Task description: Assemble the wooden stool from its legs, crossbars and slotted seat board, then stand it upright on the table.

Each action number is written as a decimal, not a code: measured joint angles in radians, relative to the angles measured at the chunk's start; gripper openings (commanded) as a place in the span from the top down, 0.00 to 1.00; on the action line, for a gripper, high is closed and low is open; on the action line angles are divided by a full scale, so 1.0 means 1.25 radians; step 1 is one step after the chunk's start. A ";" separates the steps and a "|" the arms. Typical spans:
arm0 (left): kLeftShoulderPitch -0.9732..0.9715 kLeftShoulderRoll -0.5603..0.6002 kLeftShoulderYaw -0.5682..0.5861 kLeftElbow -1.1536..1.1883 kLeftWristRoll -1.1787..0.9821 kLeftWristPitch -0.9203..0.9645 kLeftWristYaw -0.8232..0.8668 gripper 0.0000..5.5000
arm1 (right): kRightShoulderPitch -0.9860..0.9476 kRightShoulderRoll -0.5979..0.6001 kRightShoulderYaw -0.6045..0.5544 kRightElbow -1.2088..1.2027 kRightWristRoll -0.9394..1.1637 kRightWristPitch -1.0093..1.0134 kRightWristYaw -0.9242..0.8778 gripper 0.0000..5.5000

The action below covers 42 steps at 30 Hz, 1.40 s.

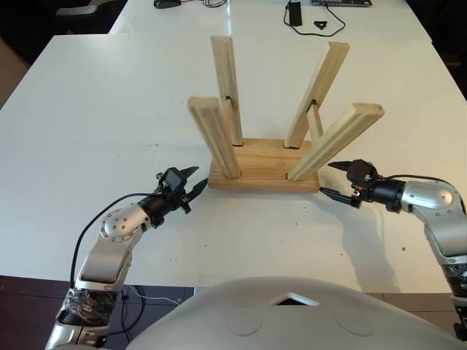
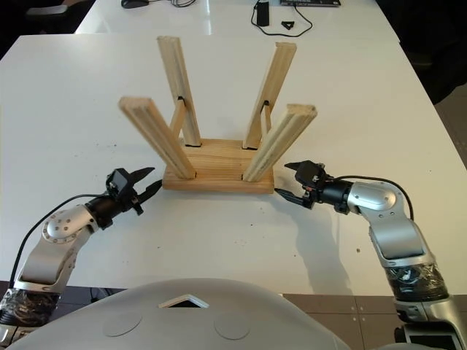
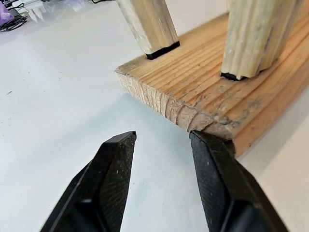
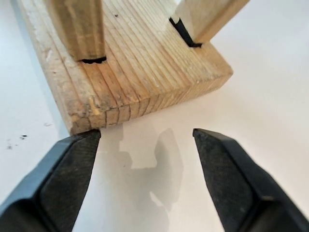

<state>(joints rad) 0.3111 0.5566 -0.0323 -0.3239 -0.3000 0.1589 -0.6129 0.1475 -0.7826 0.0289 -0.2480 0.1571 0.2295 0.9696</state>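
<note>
Left gripper (image 1: 197,178) low over the table (image 1: 95,109), fingers parted, holding nothing, tips just beside the seat board's (image 1: 263,177) left corner. Stool upside down mid-table, four legs (image 1: 216,138) splayed upward. Right gripper (image 1: 325,179) spread wide, empty, just beside the board's right corner.

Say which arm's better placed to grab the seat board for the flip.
Left, narrowly. Both open, at opposite ends of the seat board; the left gripper has a fingertip overlapping the board's corner, the right gripper sits just short. Flipping probably needs both.
</note>
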 measured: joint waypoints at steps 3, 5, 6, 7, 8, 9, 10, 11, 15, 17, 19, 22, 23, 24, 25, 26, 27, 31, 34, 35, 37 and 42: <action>0.018 0.023 0.029 -0.106 -0.108 0.087 -0.016 0.62 | 0.032 -0.047 -0.038 -0.032 0.024 0.005 0.055 0.36; 0.025 0.040 0.042 -0.136 -0.146 0.116 -0.026 0.62 | 0.042 -0.062 -0.056 -0.045 0.030 0.007 0.072 0.36; 0.031 0.056 0.046 -0.147 -0.153 0.125 -0.040 0.62 | 0.044 -0.069 -0.062 -0.051 0.032 0.009 0.079 0.36; 0.043 0.074 0.049 -0.155 -0.157 0.131 -0.054 0.62 | 0.046 -0.072 -0.075 -0.061 0.036 0.016 0.086 0.36; 0.053 0.087 0.050 -0.155 -0.157 0.138 -0.060 0.62 | 0.047 -0.074 -0.088 -0.070 0.051 0.023 0.091 0.36; 0.063 0.100 0.050 -0.155 -0.156 0.144 -0.070 0.62 | 0.047 -0.077 -0.104 -0.080 0.068 0.026 0.095 0.36; 0.073 0.111 0.050 -0.155 -0.156 0.145 -0.080 0.62 | 0.047 -0.080 -0.119 -0.091 0.081 0.027 0.096 0.36; 0.080 0.126 0.053 -0.164 -0.157 0.145 -0.093 0.62 | 0.046 -0.086 -0.137 -0.105 0.096 0.032 0.101 0.36; 0.086 0.143 0.066 -0.184 -0.162 0.146 -0.117 0.62 | 0.053 -0.102 -0.157 -0.120 0.109 0.042 0.120 0.36; 0.079 0.142 0.083 -0.186 -0.181 0.164 -0.117 0.62 | 0.063 -0.103 -0.158 -0.132 0.112 0.042 0.130 0.36; 0.062 0.146 0.114 -0.189 -0.212 0.189 -0.117 0.62 | 0.074 -0.104 -0.161 -0.153 0.126 0.042 0.143 0.36; 0.036 0.153 0.155 -0.210 -0.241 0.200 -0.117 0.62 | 0.081 -0.104 -0.173 -0.171 0.143 0.045 0.158 0.36; 0.031 0.153 0.163 -0.213 -0.249 0.203 -0.117 0.62 | 0.082 -0.104 -0.178 -0.174 0.150 0.046 0.161 0.36; 0.028 0.153 0.169 -0.215 -0.250 0.206 -0.117 0.62 | 0.082 -0.104 -0.183 -0.178 0.157 0.048 0.164 0.36; 0.029 0.153 0.172 -0.215 -0.251 0.209 -0.117 0.62 | 0.082 -0.103 -0.187 -0.182 0.158 0.051 0.165 0.36; 0.032 0.153 0.175 -0.218 -0.251 0.212 -0.117 0.62 | 0.082 -0.104 -0.192 -0.184 0.163 0.054 0.167 0.36; 0.037 0.154 0.180 -0.221 -0.252 0.212 -0.117 0.62 | 0.082 -0.103 -0.199 -0.185 0.174 0.059 0.169 0.36; 0.053 0.160 0.192 -0.226 -0.252 0.229 -0.120 0.62 | 0.077 -0.103 -0.236 -0.205 0.217 0.073 0.171 0.36; 0.053 0.163 0.211 -0.231 -0.275 0.236 -0.120 0.62 | 0.066 -0.104 -0.248 -0.211 0.232 0.076 0.171 0.36; 0.053 0.166 0.218 -0.233 -0.280 0.241 -0.123 0.62 | 0.064 -0.105 -0.249 -0.213 0.236 0.077 0.174 0.36; 0.053 0.174 0.228 -0.238 -0.293 0.250 -0.129 0.62 | 0.064 -0.109 -0.250 -0.215 0.238 0.082 0.178 0.36; 0.066 0.197 0.263 -0.262 -0.321 0.264 -0.156 0.62 | 0.066 -0.121 -0.256 -0.218 0.245 0.101 0.186 0.36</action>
<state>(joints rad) 0.3935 0.8023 0.2958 -0.6517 -0.7013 0.4890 -0.8082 0.2298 -0.9342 -0.2910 -0.5208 0.4633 0.3555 1.2020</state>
